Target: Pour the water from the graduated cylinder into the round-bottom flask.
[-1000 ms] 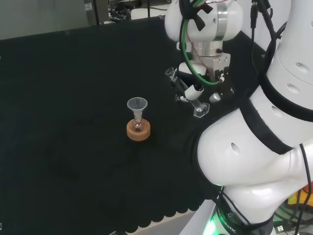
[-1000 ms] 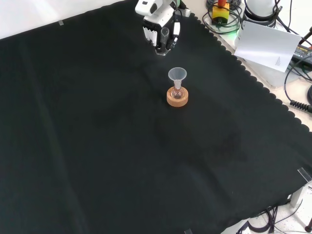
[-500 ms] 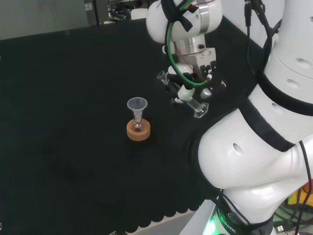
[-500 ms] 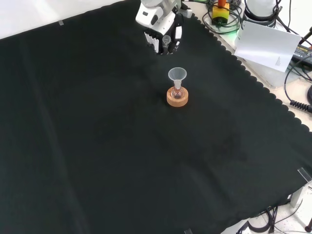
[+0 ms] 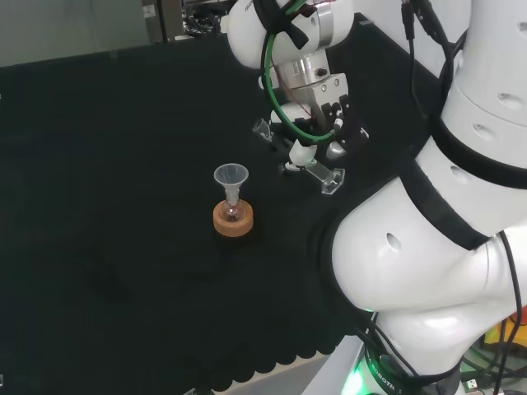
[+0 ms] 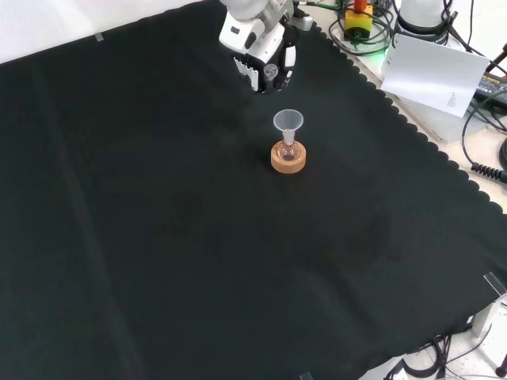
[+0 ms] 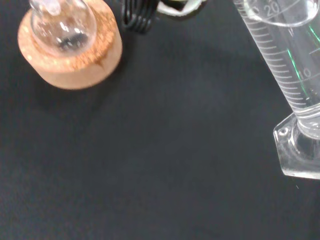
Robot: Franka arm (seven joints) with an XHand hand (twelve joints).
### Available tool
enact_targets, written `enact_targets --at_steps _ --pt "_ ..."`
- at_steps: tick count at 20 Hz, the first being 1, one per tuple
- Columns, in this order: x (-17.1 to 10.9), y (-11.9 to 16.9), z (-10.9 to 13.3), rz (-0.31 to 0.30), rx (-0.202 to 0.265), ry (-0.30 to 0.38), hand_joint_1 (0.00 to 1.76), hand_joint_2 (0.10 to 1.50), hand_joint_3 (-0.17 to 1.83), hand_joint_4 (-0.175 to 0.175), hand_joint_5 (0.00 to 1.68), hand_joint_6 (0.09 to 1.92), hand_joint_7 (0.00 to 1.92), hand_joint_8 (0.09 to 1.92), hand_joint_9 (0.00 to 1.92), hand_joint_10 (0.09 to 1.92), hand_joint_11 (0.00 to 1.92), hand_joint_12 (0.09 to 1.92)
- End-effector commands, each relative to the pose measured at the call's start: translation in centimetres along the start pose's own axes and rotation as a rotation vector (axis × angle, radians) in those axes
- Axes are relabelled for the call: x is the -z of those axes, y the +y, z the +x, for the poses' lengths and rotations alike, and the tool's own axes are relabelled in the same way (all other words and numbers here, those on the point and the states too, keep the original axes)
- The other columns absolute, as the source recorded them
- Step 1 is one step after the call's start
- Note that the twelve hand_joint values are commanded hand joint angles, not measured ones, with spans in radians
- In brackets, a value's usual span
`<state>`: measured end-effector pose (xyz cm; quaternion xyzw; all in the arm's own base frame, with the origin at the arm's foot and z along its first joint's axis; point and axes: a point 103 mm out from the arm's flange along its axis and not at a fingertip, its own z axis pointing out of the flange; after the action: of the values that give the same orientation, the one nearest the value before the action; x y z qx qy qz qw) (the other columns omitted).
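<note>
My hand point(image 5: 317, 136): black and white, green cable looped over it.
Graduated cylinder point(image 7: 285, 60): clear, white scale marks.
Round-bottom flask point(image 7: 62, 22): clear glass.
Funnel point(image 5: 230, 177): translucent white.
Cork ring point(image 7: 75, 62): tan, speckled.
Surface point(image 6: 198, 237): black cloth, scalloped edge.

Even overhead light, soft shadows, mild glare

a black cloth point(image 6: 198, 261) covers the bench, its right edge cut in small scallops in the front view. beyond the right edge lies a pale bench top point(image 6: 467, 170) with a white folded sheet point(image 6: 432, 75), black cables point(image 6: 483, 119) and a yellow and red device point(image 6: 358, 17) near the top edge. in the head view, a grey wall panel point(image 5: 66, 29) stands past the cloth's far edge, with dark equipment point(image 5: 202, 16) beside it.
</note>
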<state>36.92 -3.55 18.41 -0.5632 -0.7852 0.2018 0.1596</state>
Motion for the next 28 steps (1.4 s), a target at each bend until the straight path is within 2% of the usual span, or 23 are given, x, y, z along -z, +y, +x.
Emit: enact_targets --at_steps 1,5,13,28 --pt "-0.5 1.3 2.5 0.223 -0.035 -0.181 1.15 0.88 0.54 -0.175 0.96 1.14 1.37 0.17 1.48 0.09 1.33 0.69" --pt "-0.4 1.3 3.3 0.247 -0.041 -0.229 1.15 0.88 0.54 -0.175 0.96 1.14 1.37 0.17 1.48 0.09 1.33 0.69" --pt "-0.1 0.9 4.2 0.256 -0.048 -0.252 1.14 0.88 0.54 -0.175 0.96 1.15 1.37 0.16 1.48 0.09 1.32 0.68" --pt "0.6 0.2 4.7 0.320 -0.070 -0.323 1.14 0.88 0.53 -0.175 0.96 1.15 1.36 0.16 1.48 0.09 1.31 0.68"
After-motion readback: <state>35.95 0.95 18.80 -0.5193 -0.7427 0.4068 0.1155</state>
